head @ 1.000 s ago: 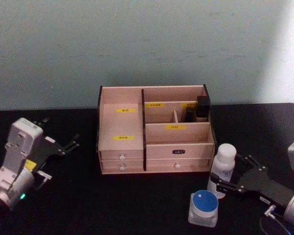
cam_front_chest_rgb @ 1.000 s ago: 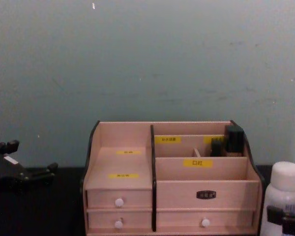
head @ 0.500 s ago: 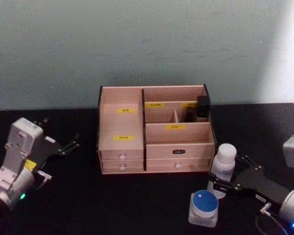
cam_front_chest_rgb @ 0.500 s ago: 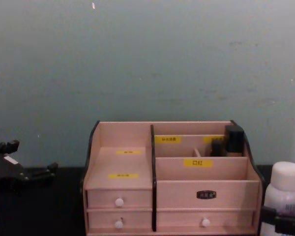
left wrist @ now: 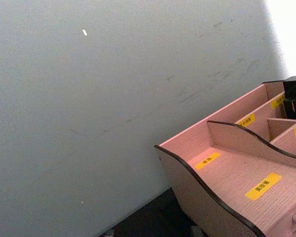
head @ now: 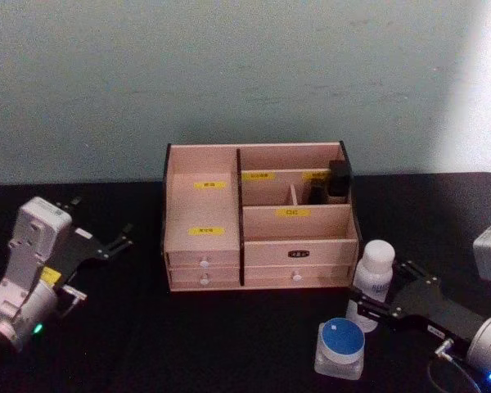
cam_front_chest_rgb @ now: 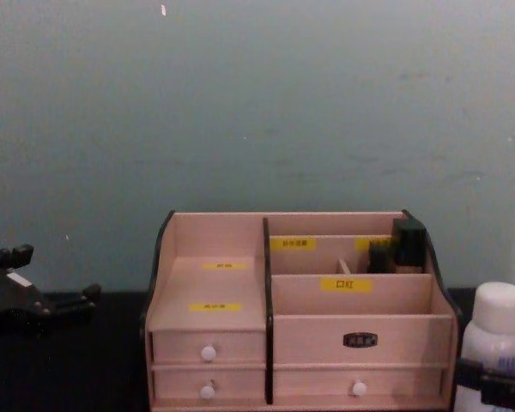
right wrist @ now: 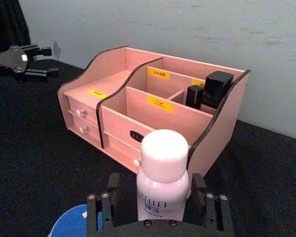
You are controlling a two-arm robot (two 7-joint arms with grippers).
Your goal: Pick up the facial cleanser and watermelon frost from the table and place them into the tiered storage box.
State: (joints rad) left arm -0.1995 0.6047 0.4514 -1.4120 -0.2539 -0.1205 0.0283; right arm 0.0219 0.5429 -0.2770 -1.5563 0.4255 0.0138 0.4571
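So the biggest thing here is the black table (head: 229,336), with a plain pale wall (head: 229,74) behind it. The tiered storage box (head: 295,254) sits in the middle near the back edge, drawers facing the robot.

The left gripper (head: 98,221) is parked way off to the left above the table, jaws spread and holding nothing, well apart from everything.

The right gripper (head: 383,288) comes in low from the right, just off the box's front right corner. Its jaws are spread with the white bottle (head: 375,266) between them. In the right wrist view one finger looks right up against the bottle and there's a visible gap on the other side, so I wouldn't call it clamped.

The bottle is upright with its white cap on, just beside the box's right side wall. The gripper hides its base, so I can't say if it's resting on the table.

In the way: a blue-lidded jar (head: 342,344) sits on the table just in front and to the left of the bottle, close to the nearer finger.

In the box, two small black containers (head: 338,178) take up the back right compartment. Tiny stuff: yellow labels (head: 292,213) on the dividers and white knobs (head: 203,263) on the drawers.
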